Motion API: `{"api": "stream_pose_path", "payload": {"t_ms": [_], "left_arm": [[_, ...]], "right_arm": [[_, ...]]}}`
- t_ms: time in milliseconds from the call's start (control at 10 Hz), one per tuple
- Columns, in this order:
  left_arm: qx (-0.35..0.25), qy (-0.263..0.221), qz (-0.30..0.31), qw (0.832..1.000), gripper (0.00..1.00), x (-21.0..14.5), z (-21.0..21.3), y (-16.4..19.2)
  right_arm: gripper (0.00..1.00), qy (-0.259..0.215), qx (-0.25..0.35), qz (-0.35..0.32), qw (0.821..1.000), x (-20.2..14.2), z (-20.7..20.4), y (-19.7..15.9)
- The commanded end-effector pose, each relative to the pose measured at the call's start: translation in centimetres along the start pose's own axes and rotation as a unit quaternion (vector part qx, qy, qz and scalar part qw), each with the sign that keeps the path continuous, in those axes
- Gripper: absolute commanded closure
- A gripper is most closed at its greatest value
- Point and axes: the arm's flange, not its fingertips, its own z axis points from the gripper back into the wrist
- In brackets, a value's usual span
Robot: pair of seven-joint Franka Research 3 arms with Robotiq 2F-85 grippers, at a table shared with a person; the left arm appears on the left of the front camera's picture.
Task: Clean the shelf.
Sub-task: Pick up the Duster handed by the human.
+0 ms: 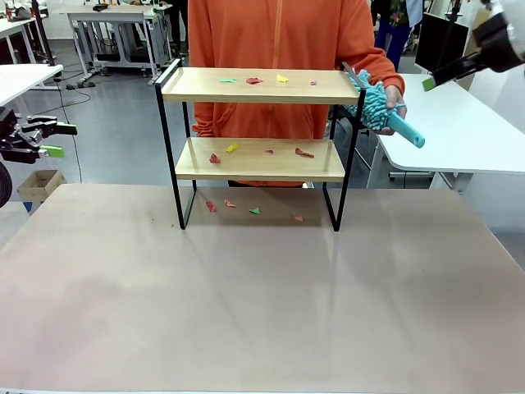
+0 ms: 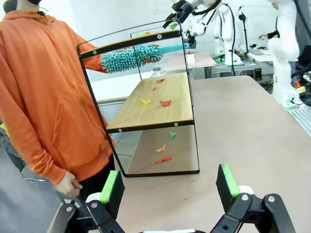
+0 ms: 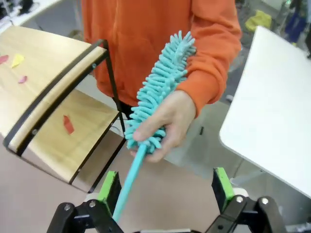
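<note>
Both sets of jaws are released, spread wide, nothing between the pads. The left jaws hang off the table's [image 1: 262, 312] left edge, well apart from the work. The right jaws are up high at the far right, near the person.

The shelf [image 1: 254, 131] stands upright at the far middle of the table, directly in front of the person in the orange top. Coloured paper scraps [image 1: 254, 80] lie on its top board, more on the lower board, and a few on the table between its legs.

The person's hand [image 3: 165, 121] holds a teal duster [image 3: 160, 87] by the base of its fluffy head, just beside the shelf's right post. In the right wrist view the bare handle [image 3: 129, 179] slants down toward my right jaws.

Handling, as I judge it:
- Duster: light. The head is soft and would squash and slip in a grip. The handle looks slim, stiff and smooth, so I would close on the bare handle below the person's fingers, squarely across it, firm enough that it cannot roll.
- Shelf: thin metal frame and two wooden boards, stiff but probably light, likely to slide or tip under a sideways push. To steady it I would grip a black corner post or the top rail, not a board edge.
- Scraps: near weightless, and will scatter under a fast sweep.
</note>
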Motion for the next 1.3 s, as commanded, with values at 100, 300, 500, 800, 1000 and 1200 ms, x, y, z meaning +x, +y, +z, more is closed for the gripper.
{"api": "stream_pose_path", "payload": {"t_ms": [100,300,500,800,1000,1200], "left_arm": [[0.0,-0.002,-0.002,1.0,0.0,0.3,0.1,-0.1],[0.0,-0.002,-0.002,1.0,0.0,0.3,0.1,-0.1],[0.0,-0.002,-0.002,1.0,0.0,0.3,0.1,-0.1],[0.0,-0.002,-0.002,1.0,0.0,0.3,0.1,-0.1],[0.0,-0.002,-0.002,1.0,0.0,0.3,0.1,-0.1],[0.0,-0.002,-0.002,1.0,0.0,0.3,0.1,-0.1]], "right_arm": [[0.0,0.113,-0.06,-0.071,0.989,0.8,0.2,6.3],[0.0,0.146,-0.066,-0.083,0.984,0.5,-0.9,7.7],[0.0,0.165,-0.055,-0.091,0.981,0.0,-1.9,7.8],[0.0,0.18,-0.034,-0.101,0.978,-0.5,-4.1,6.7],[0.0,0.18,-0.021,-0.109,0.977,-1.1,-5.6,5.8],[0.0,0.182,-0.008,-0.117,0.976,-1.6,-6.8,5.1]]}}
